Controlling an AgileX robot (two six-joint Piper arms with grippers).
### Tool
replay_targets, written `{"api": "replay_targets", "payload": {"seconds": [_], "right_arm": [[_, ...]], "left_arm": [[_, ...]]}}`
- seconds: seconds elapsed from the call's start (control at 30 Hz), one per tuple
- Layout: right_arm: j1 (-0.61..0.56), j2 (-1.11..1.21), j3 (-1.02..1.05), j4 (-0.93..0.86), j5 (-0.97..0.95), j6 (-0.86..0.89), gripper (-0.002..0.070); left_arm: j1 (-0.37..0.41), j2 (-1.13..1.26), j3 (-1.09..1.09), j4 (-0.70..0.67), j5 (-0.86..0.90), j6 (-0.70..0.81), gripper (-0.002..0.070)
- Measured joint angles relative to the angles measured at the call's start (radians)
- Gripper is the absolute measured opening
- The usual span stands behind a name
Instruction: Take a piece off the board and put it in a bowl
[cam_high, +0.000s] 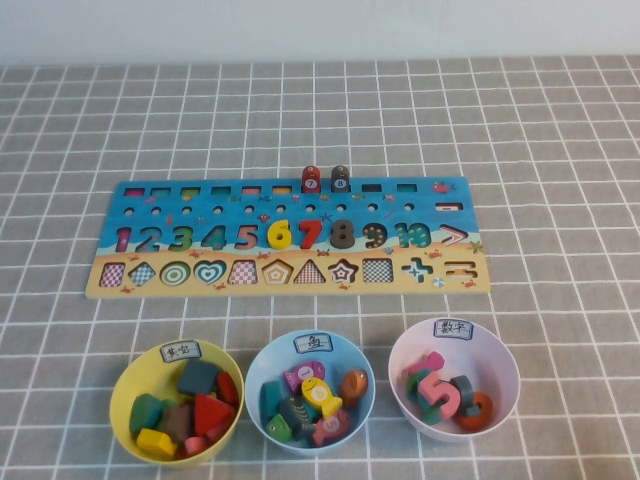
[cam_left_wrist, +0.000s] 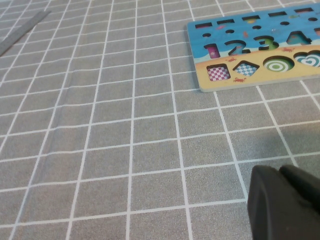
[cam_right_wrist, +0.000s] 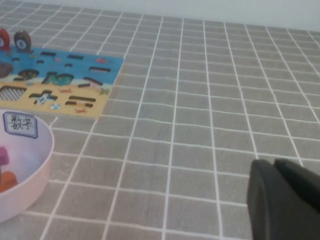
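The board (cam_high: 478, 286) lies across the middle of the table, and its triangle cut-out (cam_high: 311, 272) shows only a checked pattern. A red triangle piece (cam_high: 210, 411) lies in the yellow bowl (cam_high: 120, 385) at the front left, among other shape blocks. Neither arm shows in the high view. In the left wrist view my left gripper (cam_left_wrist: 279, 170) hangs shut and empty over bare cloth, short of the board's left end (cam_left_wrist: 201, 75). In the right wrist view my right gripper (cam_right_wrist: 274, 162) is shut and empty over cloth, to the right of the board (cam_right_wrist: 107, 65).
A light-blue bowl (cam_high: 256, 375) and a white-pink bowl (cam_high: 506, 372) (cam_right_wrist: 41, 165), both holding pieces, stand beside the yellow one. Numbers 6, 7 and 8 sit in the board, and two round pegs (cam_high: 325, 179) stand on its top strip. Grey checked cloth covers the table.
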Motion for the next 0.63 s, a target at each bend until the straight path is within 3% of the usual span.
{"api": "replay_targets", "payload": {"seconds": [0.17,0.63], "right_arm": [[0.000,0.000,0.000,0.000,0.088,-0.011,-0.0017],[0.000,0.000,0.000,0.000,0.099,-0.011,-0.0017]], "left_arm": [[0.000,0.000,0.000,0.000,0.000,0.000,-0.0005],[0.000,0.000,0.000,0.000,0.000,0.000,-0.0005]]}}
